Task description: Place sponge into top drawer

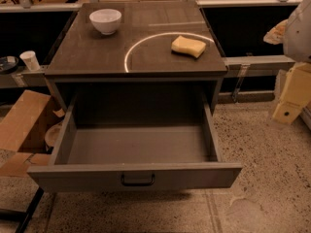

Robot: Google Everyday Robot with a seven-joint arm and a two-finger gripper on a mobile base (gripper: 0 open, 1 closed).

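Observation:
The pale-yellow sponge (188, 46) lies flat on the dark counter top (97, 52), right of centre and near the right edge. The top drawer (136, 176) below is pulled fully out toward me and its inside is bare; the small dark pull handle (138, 180) sits mid-front. My gripper (290, 98) hangs at the far right edge of the view, off the counter's right side, above the sponge's level and well apart from it. It holds nothing that I can see.
A white bowl (105, 21) stands at the counter's back left. A paper cup (30, 60) sits on a ledge to the left. Cardboard boxes (24, 125) lie on the floor left of the drawer. Speckled floor stretches to the right.

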